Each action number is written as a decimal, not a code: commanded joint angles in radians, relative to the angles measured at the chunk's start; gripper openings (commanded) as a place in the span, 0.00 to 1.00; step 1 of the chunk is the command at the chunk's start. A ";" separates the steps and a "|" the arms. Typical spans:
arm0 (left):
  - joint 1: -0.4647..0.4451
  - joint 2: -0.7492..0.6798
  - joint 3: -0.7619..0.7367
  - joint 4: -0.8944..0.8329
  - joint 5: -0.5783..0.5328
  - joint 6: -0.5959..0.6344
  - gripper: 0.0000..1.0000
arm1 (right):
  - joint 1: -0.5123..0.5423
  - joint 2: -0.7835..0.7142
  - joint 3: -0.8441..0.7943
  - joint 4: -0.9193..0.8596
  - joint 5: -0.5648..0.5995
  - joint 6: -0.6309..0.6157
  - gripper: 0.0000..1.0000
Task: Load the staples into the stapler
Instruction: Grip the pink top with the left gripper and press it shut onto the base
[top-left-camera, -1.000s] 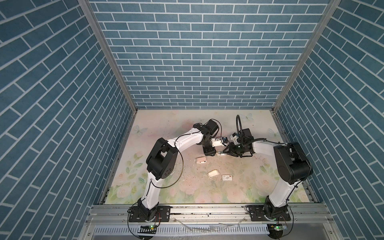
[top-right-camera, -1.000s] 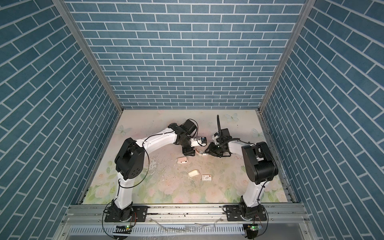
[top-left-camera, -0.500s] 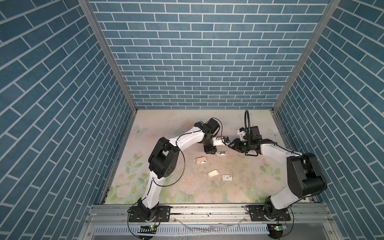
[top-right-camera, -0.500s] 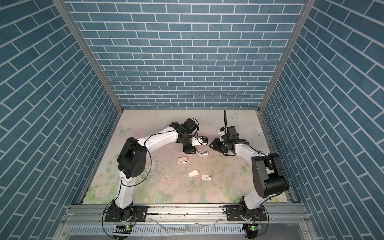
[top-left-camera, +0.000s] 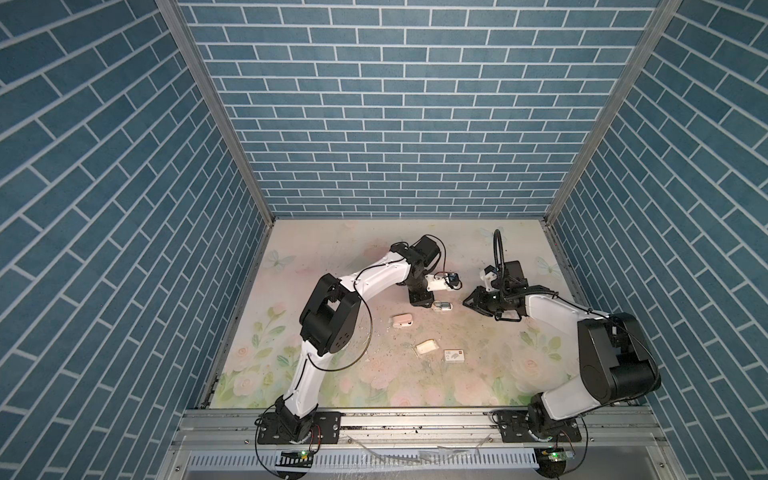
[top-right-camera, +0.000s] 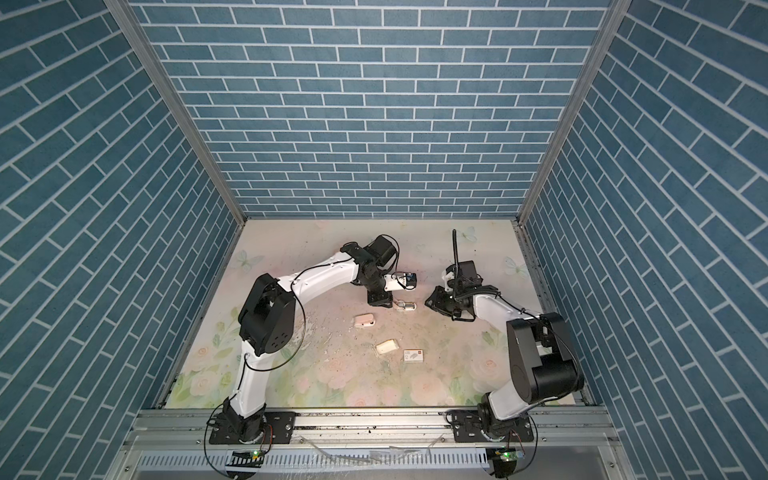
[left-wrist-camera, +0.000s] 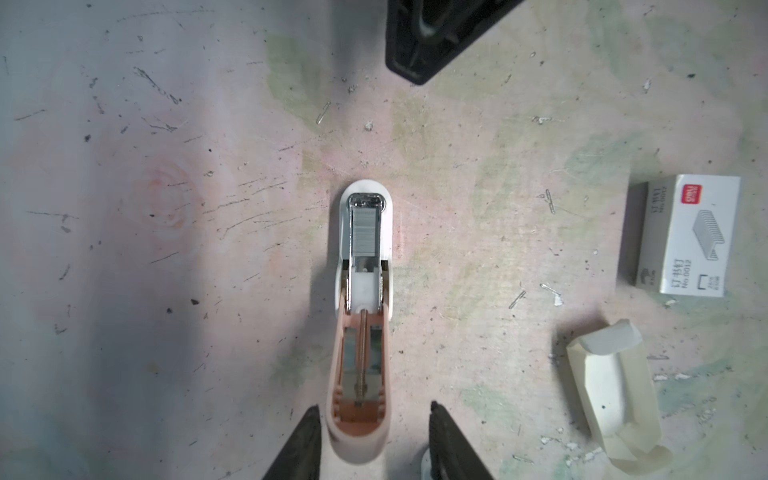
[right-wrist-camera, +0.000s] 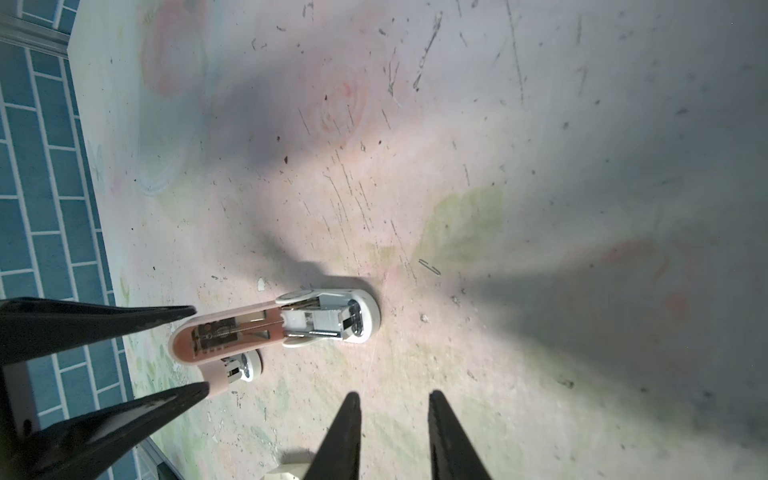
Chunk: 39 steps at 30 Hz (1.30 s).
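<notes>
The staples (left-wrist-camera: 368, 230) already sat as a grey strip inside the stapler (left-wrist-camera: 361, 291), which lay open on the table (left-wrist-camera: 166, 291) towards the far middle, between the two arms. Its pink lid (left-wrist-camera: 357, 444) was swung back to the left. The left gripper (left-wrist-camera: 374, 407) straddled that lid's end with its jaws apart; a gap showed beside one finger, so nothing was clamped yet. The right gripper (right-wrist-camera: 393, 395) hung just right of the stapler, jaws apart and empty, not touching it.

The step in hand looked like shutting the lid. To do it well, the left jaws would need to close squarely and lightly on the lid's sides. They should then carry it over in an arc rather than drag it, or the light body would likely slide. The right gripper could steady the white nose (left-wrist-camera: 365, 185). The spring pusher (left-wrist-camera: 365, 286) should meet the strip's back end in line; a skewed lid might lift or break the strip
</notes>
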 joint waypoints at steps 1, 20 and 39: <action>0.006 0.027 0.012 -0.033 -0.004 0.013 0.44 | -0.001 0.028 0.008 0.016 -0.030 0.008 0.27; 0.006 0.024 0.013 -0.027 0.002 0.011 0.34 | -0.001 0.211 0.138 0.020 -0.121 -0.029 0.23; 0.006 0.027 0.015 -0.017 -0.002 0.011 0.26 | 0.014 0.337 0.221 -0.033 -0.168 -0.074 0.18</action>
